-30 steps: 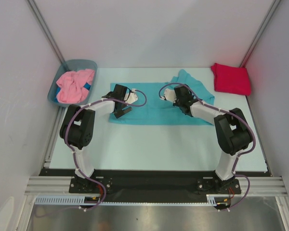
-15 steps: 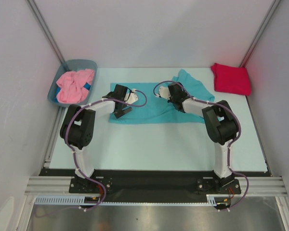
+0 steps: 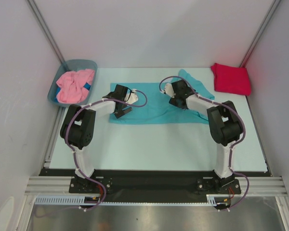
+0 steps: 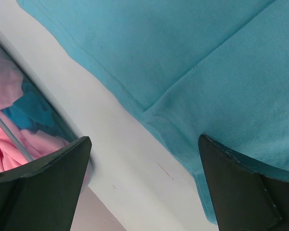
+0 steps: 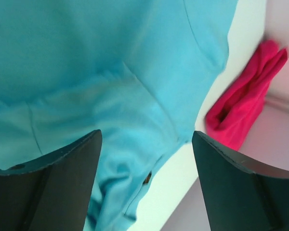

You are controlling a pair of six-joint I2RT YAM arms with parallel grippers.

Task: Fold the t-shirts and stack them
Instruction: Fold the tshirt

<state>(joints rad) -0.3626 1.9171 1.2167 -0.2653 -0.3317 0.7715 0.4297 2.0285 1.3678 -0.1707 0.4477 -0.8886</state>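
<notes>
The turquoise t-shirt (image 3: 151, 107) lies spread flat across the middle of the table, one sleeve reaching to the far right. My left gripper (image 3: 122, 111) hovers open over its left edge; in the left wrist view the gripper (image 4: 144, 192) has bare table and the turquoise hem (image 4: 192, 96) between its fingers. My right gripper (image 3: 177, 96) is above the shirt's right shoulder, open and holding nothing; the right wrist view shows the gripper (image 5: 144, 187) over rumpled turquoise cloth (image 5: 111, 96). The crimson t-shirt (image 3: 230, 78) sits folded at the far right corner. The pink t-shirt (image 3: 73, 85) is bunched in the tub.
The grey-blue plastic tub (image 3: 89, 64) stands at the far left corner, seen close in the left wrist view as the tub (image 4: 48, 115). The red shirt (image 5: 245, 110) shows beyond the right fingers. Grey walls close the table in on three sides.
My right gripper has opened, letting go of the turquoise cloth, and shifted a little toward the far side. The left arm has not moved.
</notes>
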